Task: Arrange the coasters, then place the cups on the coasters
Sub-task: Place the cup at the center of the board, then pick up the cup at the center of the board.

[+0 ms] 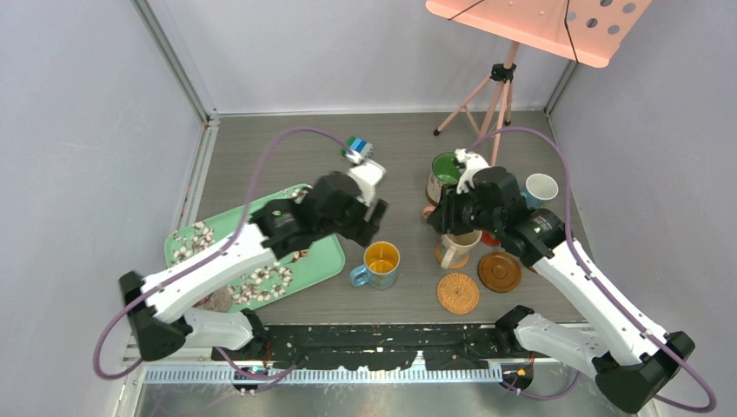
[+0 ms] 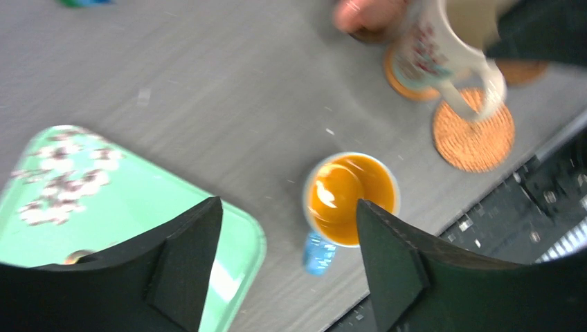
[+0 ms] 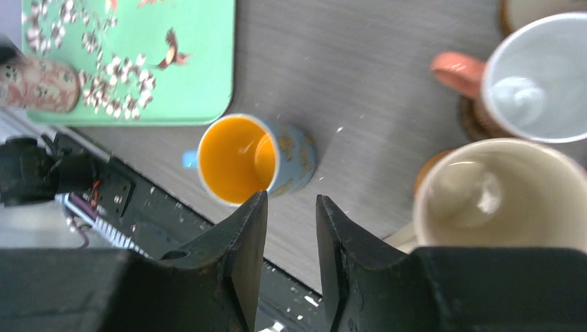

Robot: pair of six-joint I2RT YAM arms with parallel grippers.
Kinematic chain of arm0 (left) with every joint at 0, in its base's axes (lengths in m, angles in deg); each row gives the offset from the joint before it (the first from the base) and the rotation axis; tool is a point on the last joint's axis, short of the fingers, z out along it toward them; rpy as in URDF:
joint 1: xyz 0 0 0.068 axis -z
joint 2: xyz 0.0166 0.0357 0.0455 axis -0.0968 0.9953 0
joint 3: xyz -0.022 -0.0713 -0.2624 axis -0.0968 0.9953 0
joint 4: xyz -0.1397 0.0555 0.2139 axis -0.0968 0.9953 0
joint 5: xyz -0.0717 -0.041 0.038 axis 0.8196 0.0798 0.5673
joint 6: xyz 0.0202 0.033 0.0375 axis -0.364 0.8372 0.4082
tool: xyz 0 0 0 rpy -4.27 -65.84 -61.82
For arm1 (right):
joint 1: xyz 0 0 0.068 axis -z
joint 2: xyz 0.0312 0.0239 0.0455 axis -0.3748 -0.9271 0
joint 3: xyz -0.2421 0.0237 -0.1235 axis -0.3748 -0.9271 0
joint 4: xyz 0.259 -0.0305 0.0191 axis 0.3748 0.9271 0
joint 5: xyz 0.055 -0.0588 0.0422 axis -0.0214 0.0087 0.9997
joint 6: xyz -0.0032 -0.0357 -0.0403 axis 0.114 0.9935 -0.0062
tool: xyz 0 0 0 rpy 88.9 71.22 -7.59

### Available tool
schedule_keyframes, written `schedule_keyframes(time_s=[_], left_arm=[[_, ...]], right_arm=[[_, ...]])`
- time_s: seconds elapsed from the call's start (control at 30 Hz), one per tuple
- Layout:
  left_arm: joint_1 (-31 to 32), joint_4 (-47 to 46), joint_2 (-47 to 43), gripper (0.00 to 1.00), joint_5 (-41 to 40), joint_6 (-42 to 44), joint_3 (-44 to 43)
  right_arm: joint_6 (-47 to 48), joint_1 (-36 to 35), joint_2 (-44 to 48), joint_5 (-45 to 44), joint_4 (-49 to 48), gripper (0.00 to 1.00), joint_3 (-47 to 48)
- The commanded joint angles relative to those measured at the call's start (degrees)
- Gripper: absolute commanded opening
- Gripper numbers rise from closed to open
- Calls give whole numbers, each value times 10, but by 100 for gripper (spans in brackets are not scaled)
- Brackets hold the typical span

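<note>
A woven wicker coaster [image 1: 458,293] lies nearest the arm bases, bare, with a dark brown coaster [image 1: 500,271] just to its right. Left of the wicker coaster stands an orange-inside mug [image 1: 381,261] on bare table. The left gripper [image 2: 287,266] hovers above that mug, jaws apart and empty. Behind the wicker coaster, the right gripper [image 3: 291,259] has jaws slightly apart, empty, beside a cream mug [image 1: 456,248].
</note>
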Motion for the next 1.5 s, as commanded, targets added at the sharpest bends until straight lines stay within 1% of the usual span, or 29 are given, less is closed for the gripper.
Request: schedule_keyframes(time_s=[0.0,0.07,0.1,0.2,0.3,0.4,0.47,0.6,0.8,0.97,1.03,1.13,1.27,1.3,1.33,1.37,1.47], left_arm=[[-44,26,-110,87,-83,61,24],[-46,28,-155,98,-126,94,45],[-46,28,-182,99,-141,110,55],[-46,30,-233,100,-180,148,98],[-46,21,-267,100,-220,159,157],[-46,21,-276,99,-221,159,191],[-46,25,-273,99,-227,161,197],[-46,32,-267,99,-238,163,192],[-46,31,-290,99,-244,160,200],[-46,21,-311,99,-251,162,207],[-46,20,-313,99,-255,162,208],[-46,23,-309,99,-261,160,206],[-46,24,-305,99,-272,158,207],[-46,25,-304,100,-274,158,207],[-46,25,-304,99,-276,158,207],[-46,25,-303,99,-279,158,207],[-46,26,-302,99,-287,158,208]], right_arm=[[-71,-88,-11,-65,-33,40,-20],[-83,-126,-27,-87,-38,41,-27],[-87,-147,-40,-93,-38,42,-28],[-89,-174,-71,-127,-33,42,-24],[-94,-192,-99,-146,-39,43,-24],[-109,-197,-122,-152,-42,46,-25],[-127,-201,-138,-163,-42,48,-26],[-187,-203,-159,-185,-49,50,-34],[-253,-203,-172,-173,-93,49,-61],[-267,-210,-196,-183,-92,47,-58],[-270,-213,-205,-184,-98,44,-59],[-262,-214,-221,-194,-93,38,-52],[-236,-214,-226,-216,-73,24,-28],[-226,-214,-224,-219,-70,17,-24],[-221,-214,-221,-227,-67,14,-17],[-211,-214,-218,-233,-65,8,-14],[-188,-212,-210,-233,-57,5,4]])
